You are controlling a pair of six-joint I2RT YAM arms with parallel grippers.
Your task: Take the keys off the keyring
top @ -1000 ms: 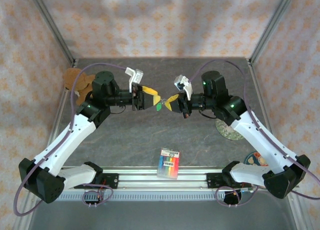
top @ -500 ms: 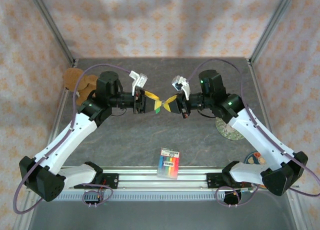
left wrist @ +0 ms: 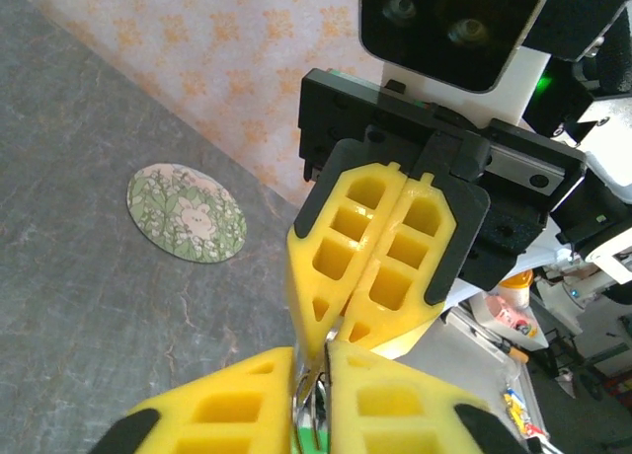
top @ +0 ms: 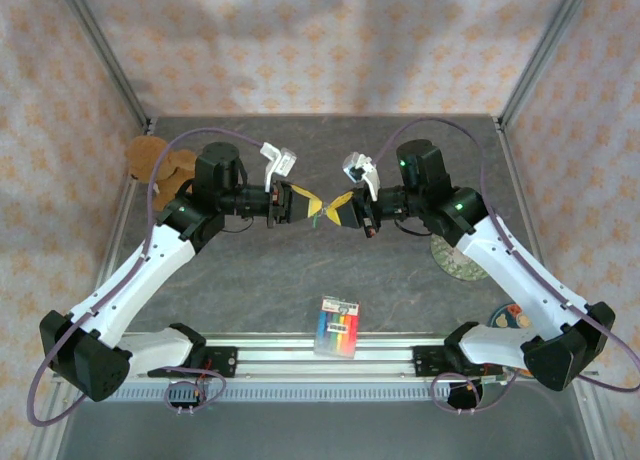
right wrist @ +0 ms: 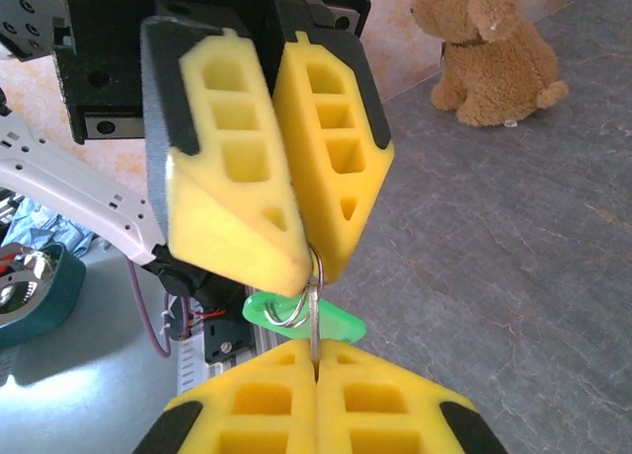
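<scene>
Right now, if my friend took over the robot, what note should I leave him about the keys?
Left gripper: still closing on the keyring.
Right gripper: shut, it seems on the silvery key, whose blade runs down between its fingers.
Things: all held in the air between the two arms, above the table. The green key hangs on the keyring.
Done: right grip made, the left one nearly. No key is off yet.
Left to do: work the silvery key off the keyring, then the green key.
</scene>
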